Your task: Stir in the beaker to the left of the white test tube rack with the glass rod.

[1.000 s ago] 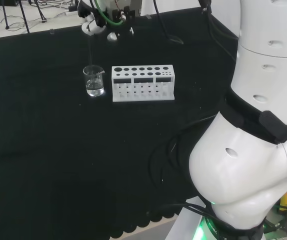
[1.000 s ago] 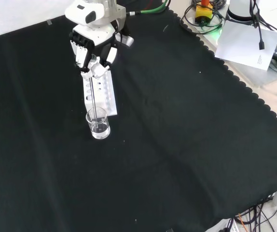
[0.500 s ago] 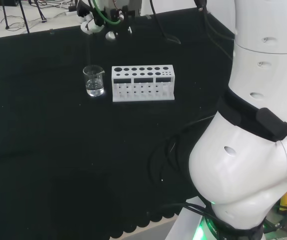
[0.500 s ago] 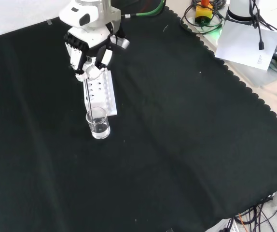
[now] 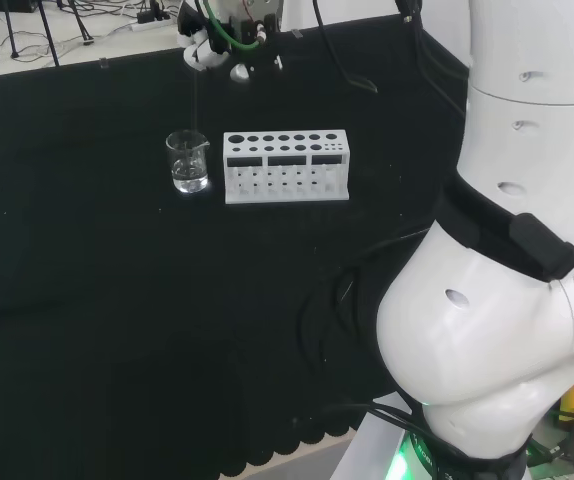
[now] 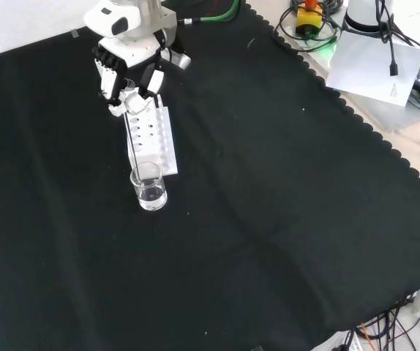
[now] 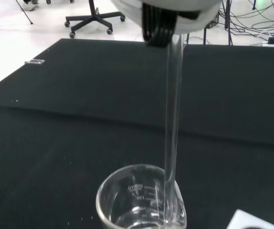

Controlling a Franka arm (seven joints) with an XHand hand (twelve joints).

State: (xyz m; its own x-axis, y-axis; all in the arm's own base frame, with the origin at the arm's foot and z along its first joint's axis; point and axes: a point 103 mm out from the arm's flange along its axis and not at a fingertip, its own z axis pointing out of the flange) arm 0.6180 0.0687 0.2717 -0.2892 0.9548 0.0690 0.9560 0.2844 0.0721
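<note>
1. Hand (image 6: 126,69): black-and-white, jointed, hard plastic look. In the front view it comes in from the top, above the far end of the rack. Fingers curled in, pinching the top of the glass rod (image 6: 130,139).
2. Glass rod: thin, clear, straight cylinder. Hangs roughly upright from the hand. In the wrist view the rod (image 7: 173,114) runs from the blurred white part of the hand down to the beaker's rim, with its lower end at the beaker's wall. Cannot tell whether the tip reaches the liquid.
3. Beaker (image 6: 148,187): small, clear, cylindrical, with a pour spout and printed graduation marks visible in the wrist view (image 7: 139,200). Holds a shallow layer of clear liquid. In the head view the beaker (image 5: 187,162) stands just left of the rack, apart from it.
4. Test tube rack (image 5: 286,166): white, boxy, matte plastic, round holes across the top and rows of small openings on the side. All holes look vacant. In the front view the rack (image 6: 153,139) lies lengthwise behind the beaker, under the hand.
5. Desk (image 6: 283,197): covered in black matte cloth with soft creases and a scalloped edge on the right in the front view.
6. Arm (image 5: 507,250): large glossy white links at the head view's right, with black cables along them.
</note>
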